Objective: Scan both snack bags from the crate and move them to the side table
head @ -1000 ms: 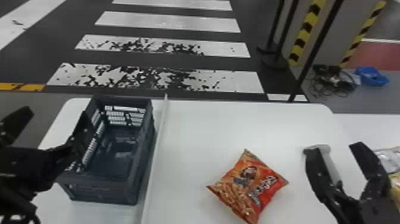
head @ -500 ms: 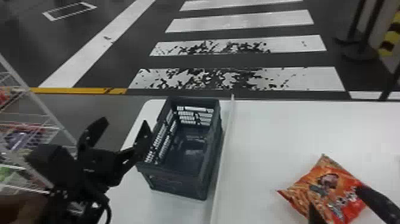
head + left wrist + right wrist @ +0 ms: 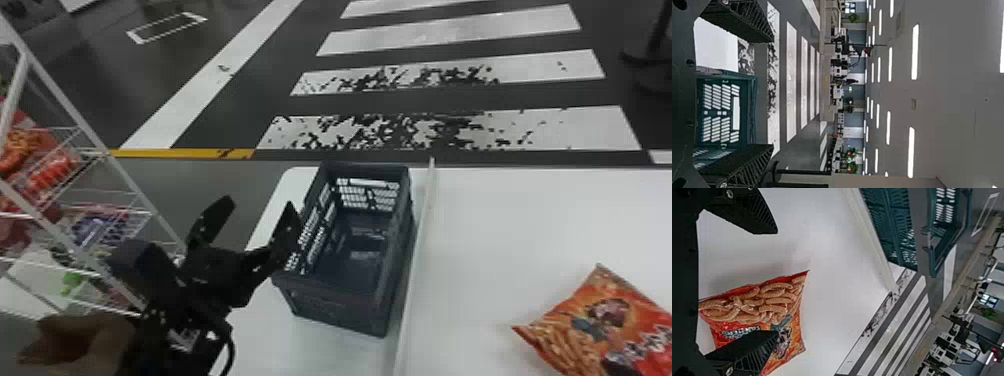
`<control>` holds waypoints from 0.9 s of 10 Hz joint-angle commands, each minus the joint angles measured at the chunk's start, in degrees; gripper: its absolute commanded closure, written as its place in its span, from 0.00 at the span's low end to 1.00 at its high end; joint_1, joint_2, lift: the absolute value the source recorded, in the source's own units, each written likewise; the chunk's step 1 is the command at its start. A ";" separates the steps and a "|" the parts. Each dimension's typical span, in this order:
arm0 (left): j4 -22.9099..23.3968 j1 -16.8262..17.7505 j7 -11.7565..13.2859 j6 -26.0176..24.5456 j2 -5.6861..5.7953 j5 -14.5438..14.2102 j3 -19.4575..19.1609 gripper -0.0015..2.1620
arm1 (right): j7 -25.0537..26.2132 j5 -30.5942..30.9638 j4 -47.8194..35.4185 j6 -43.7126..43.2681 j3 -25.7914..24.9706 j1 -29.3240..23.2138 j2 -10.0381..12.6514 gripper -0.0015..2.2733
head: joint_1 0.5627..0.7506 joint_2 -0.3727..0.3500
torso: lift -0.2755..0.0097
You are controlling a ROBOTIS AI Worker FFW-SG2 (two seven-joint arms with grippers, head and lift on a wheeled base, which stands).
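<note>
One white counter [image 3: 500, 240] spans the lower right of the head view, and your crate [image 3: 332, 307] stands on it near the centre. Your left hand [image 3: 257, 204] sits at the crate's left side, fingers parted, gripping nothing, pointing up the frame. Your right hand [image 3: 777, 282] has its fingers spread wide around nothing gripped; one crosses in front of the snack bag [image 3: 785, 295], the other shows over the white surface. That bag lies at the head view's lower right, across the divider strip [image 3: 417, 280] from the crate, so your right hand is the nearer. You can't tell its long axis surely. Your right hand looks tilted and off-centre; you'll probably need to centre it before closing.
</note>
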State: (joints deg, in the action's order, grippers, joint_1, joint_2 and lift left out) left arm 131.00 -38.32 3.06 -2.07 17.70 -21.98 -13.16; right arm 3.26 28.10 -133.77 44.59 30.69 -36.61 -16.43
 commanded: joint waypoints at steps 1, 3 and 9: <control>-0.30 0.26 0.27 0.17 0.67 -1.05 -0.11 0.02 | 3.34 4.95 2.19 7.41 4.99 3.04 1.05 0.04 | 0.70 0.98 | 0.63; -1.10 0.62 1.15 0.35 0.84 -1.93 0.07 0.02 | 9.40 9.08 3.42 15.49 8.24 5.06 1.32 0.04 | 0.70 0.96 | 0.63; -2.41 0.88 3.26 1.76 0.93 -2.19 1.83 0.02 | 15.03 13.39 13.88 20.06 15.27 13.76 6.50 0.04 | 0.70 0.89 | 0.63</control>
State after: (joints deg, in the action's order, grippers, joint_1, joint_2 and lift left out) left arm 128.83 -37.44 6.15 -0.38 18.41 -24.17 -11.43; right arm 18.33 41.33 -121.68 64.63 45.41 -24.09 -10.92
